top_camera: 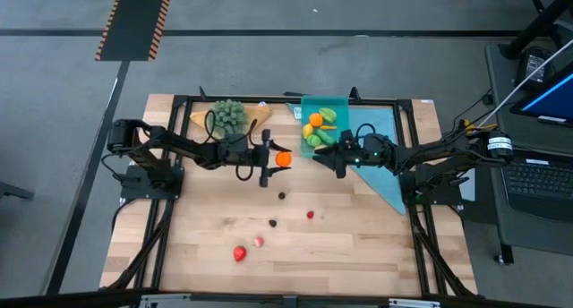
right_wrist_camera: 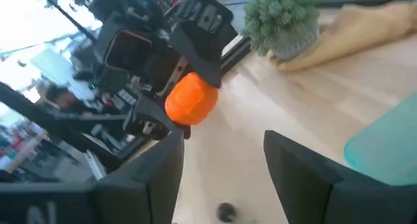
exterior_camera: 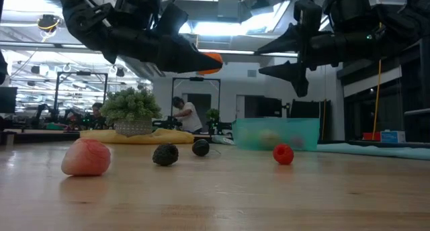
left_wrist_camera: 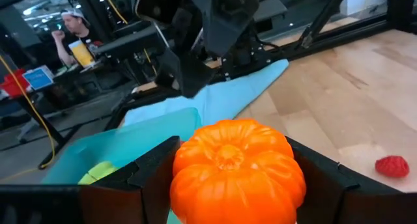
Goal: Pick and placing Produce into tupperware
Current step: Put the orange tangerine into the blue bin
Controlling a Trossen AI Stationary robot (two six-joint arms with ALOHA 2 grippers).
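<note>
**Toy pumpkin held above the table, close to the box**

The left gripper (top_camera: 279,159) pinches an orange toy pumpkin (top_camera: 283,158) between its fingers, lifted well above the wooden table (top_camera: 358,245). The teal tupperware (top_camera: 343,106) sits just beyond, at the far edge, already holding orange, yellow and green pieces. The right gripper (top_camera: 329,155) hovers near the box's front edge, fingers spread and empty. To finish well, the left arm should probably carry the pumpkin fully over the rim, keep clear of the right gripper, lower it, then release. A red raspberry (exterior_camera: 283,154), dark pieces and other red pieces lie loose on the table.
</note>
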